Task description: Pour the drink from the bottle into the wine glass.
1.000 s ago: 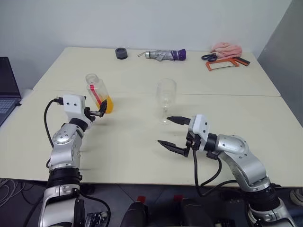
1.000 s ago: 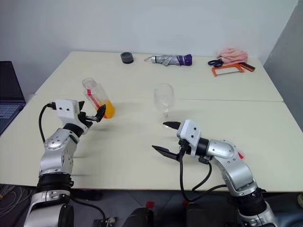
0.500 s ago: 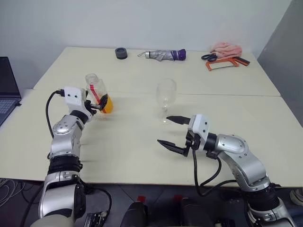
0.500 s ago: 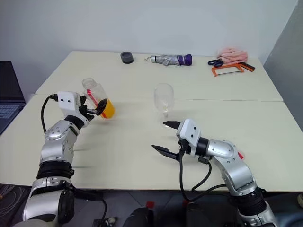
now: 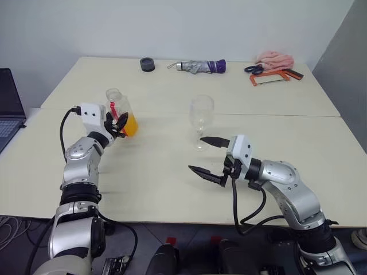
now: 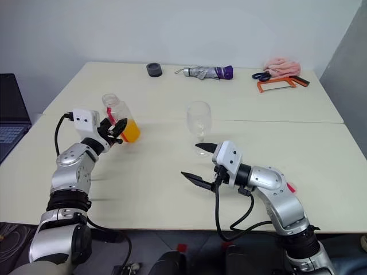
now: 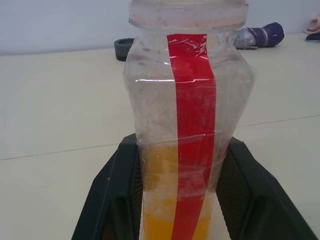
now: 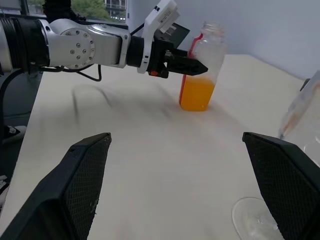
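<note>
Since a second ago the left gripper (image 5: 119,122) has been pushed forward and clamped on the bottle (image 5: 118,110), which is still standing upright. Nearest, the right gripper (image 5: 207,156) is held wide open and empty above the table (image 5: 160,183), just in front of the glass (image 5: 201,116). Orange drink (image 5: 131,125) is seen low in the bottle, over by the table's left side. Farther back, an umbrella (image 5: 200,66) is laid.
</note>
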